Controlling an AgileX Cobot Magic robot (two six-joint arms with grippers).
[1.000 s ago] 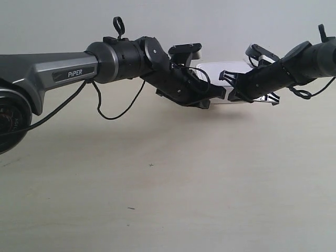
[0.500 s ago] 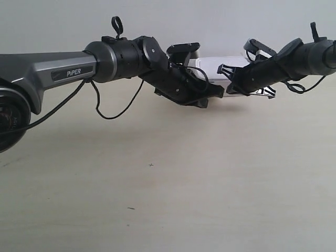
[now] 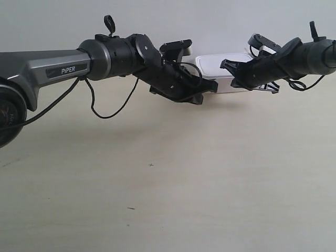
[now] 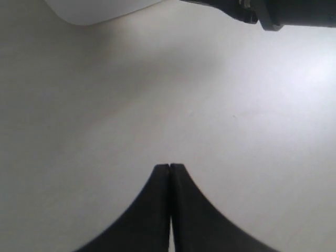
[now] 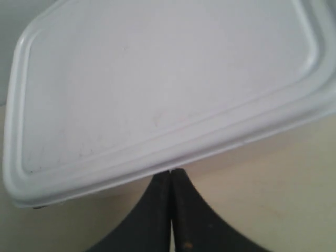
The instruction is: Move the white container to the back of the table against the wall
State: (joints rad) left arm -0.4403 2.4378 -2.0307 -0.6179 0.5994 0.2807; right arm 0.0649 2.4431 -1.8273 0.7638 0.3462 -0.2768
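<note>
Your right claw (image 5: pixel 170 171) is pinched shut on nothing, tips at the rim of the white container (image 5: pixel 157 79), which sits far back on the table (image 3: pixel 210 184) near the wall (image 3: pixel 52 21); your left claw (image 4: pixel 169 167) is closed and empty too. Expect it to be light, stiff and slick: push low on its side, with little room left behind.

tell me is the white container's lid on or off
On: right wrist view shows the rimmed lid sitting flat over the white container, no gap visible.
</note>
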